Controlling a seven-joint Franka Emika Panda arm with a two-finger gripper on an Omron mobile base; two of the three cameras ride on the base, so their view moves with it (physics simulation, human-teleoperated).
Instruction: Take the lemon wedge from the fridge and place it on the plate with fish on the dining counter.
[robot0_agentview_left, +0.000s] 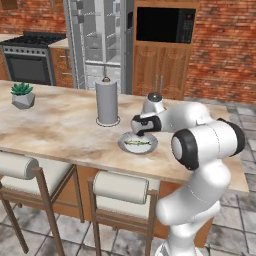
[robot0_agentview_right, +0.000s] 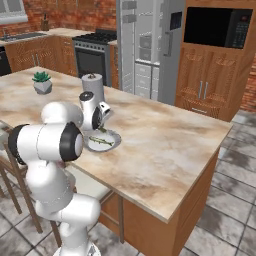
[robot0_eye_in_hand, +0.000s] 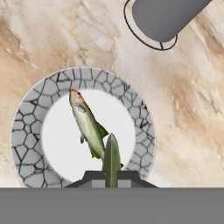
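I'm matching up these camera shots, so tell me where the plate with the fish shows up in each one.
Left base view: plate with fish, centre, below the paper towel roll.
Right base view: plate, left of centre, right of the arm.
Hand view: plate, left-centre.
Shared landmark: the paper towel roll.

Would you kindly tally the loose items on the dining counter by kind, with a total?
Plate with fish: 1
Paper towel roll: 1
Potted plant: 1
Green wedge held in the gripper over the plate: 1
Total: 4
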